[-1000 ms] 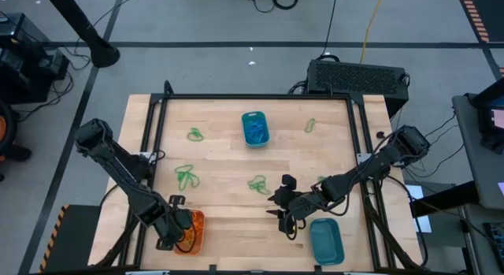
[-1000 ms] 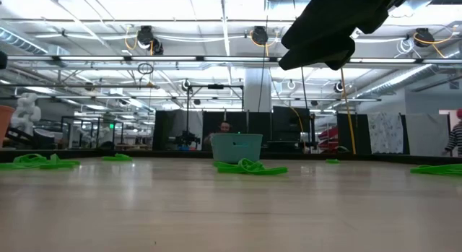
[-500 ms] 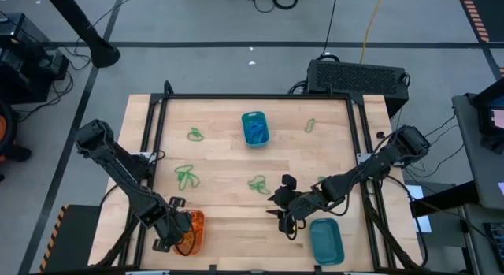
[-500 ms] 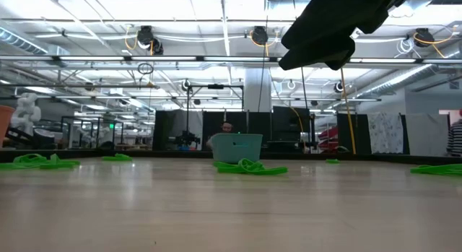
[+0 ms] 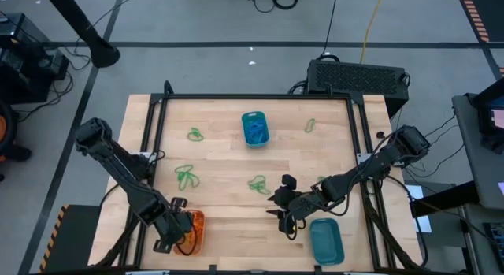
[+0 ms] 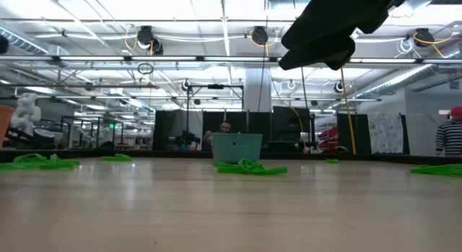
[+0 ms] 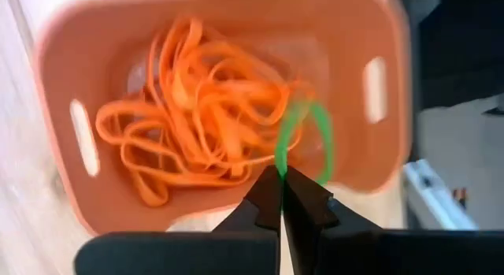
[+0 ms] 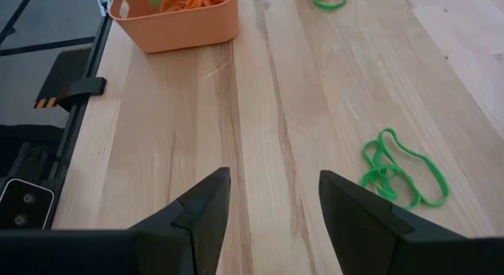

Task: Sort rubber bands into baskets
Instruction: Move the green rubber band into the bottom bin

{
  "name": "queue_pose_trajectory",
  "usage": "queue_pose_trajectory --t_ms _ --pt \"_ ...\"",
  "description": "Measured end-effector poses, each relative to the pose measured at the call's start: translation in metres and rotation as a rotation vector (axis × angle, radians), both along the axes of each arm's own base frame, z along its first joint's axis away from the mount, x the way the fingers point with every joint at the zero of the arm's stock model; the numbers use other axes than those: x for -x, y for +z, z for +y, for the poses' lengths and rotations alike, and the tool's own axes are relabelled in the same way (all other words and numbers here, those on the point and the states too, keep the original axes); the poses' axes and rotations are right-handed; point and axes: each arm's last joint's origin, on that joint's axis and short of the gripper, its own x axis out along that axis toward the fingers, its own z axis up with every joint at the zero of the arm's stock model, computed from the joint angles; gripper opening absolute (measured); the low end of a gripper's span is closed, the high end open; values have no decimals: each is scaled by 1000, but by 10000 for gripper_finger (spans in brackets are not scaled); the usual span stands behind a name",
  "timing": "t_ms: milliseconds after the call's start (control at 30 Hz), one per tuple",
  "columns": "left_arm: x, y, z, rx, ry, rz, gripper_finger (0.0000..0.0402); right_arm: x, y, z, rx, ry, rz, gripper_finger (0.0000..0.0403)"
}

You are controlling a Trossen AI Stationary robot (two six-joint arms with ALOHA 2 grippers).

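My left gripper (image 7: pixel 281 183) is shut on a green rubber band (image 7: pixel 305 137) above the orange basket (image 5: pixel 194 232) at the table's near left. The basket holds a tangle of orange rubber bands (image 7: pixel 193 121). My right gripper (image 8: pixel 272 198) waits open over bare wood near the table's middle (image 5: pixel 283 206), touching nothing. Green rubber bands lie loose on the table (image 5: pixel 186 176) (image 5: pixel 257 183) (image 5: pixel 194 134) (image 5: pixel 309 125). A teal basket (image 5: pixel 254 128) stands at the far middle, and another (image 5: pixel 326 240) at the near right. My left gripper pinches the green band at one point of its loop (image 7: pixel 282 166), right at the fingertips. The fingers come from above, pointing steeply down into the orange basket. The rest of the loop hangs over the orange bands; whether it touches them I cannot tell.
A black frame (image 5: pixel 252 97) borders the wooden table. In the right wrist view a green band (image 8: pixel 400 178) lies just beyond my right gripper, with the orange basket (image 8: pixel 177 21) farther off. Bare wood lies between the baskets.
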Motion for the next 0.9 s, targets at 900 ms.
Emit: queue_pose_trajectory --t_ms 900 --pt "-132 33 7 -213 -147 -1118 2 37 41 4 -69 -37 -36 187"
